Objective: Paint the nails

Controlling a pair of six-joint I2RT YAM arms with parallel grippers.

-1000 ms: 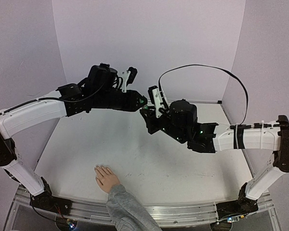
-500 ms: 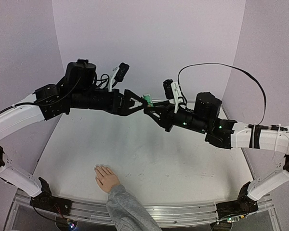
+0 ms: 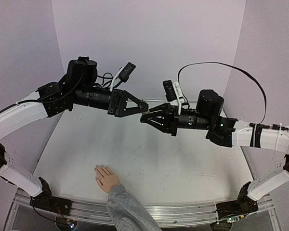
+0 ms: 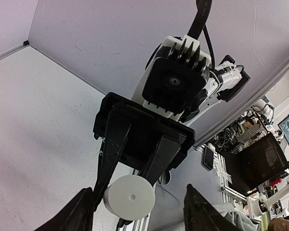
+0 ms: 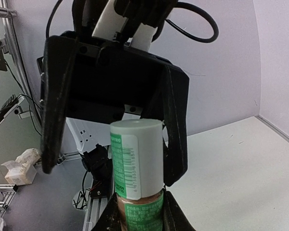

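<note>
Lilac walls enclosed the white surface (image 3: 192, 159). Above its centre, the right pincer (image 3: 144, 117) was clamped on a green-labelled bottle (image 5: 139, 214). The bottle's white cap (image 5: 136, 149) sat between the parted fingers of the open left pincer (image 3: 144, 104). At 7 o'clock, near the edge, lay the mannequin hand (image 3: 106, 178). Its nails (image 3: 99, 169) pointed toward 11, and its grey sleeve (image 3: 127, 209) trailed toward 5.

Both arms are held high above the white table (image 3: 183, 163). The left gripper (image 3: 143, 106) and right gripper (image 3: 144, 117) are seen tip to tip in mid-air, with a small bottle (image 3: 144, 112) barely made out between them. A flesh-coloured hand (image 3: 106, 178) in a grey sleeve (image 3: 127, 209) is laid flat near the front edge, well apart from both grippers.
</note>
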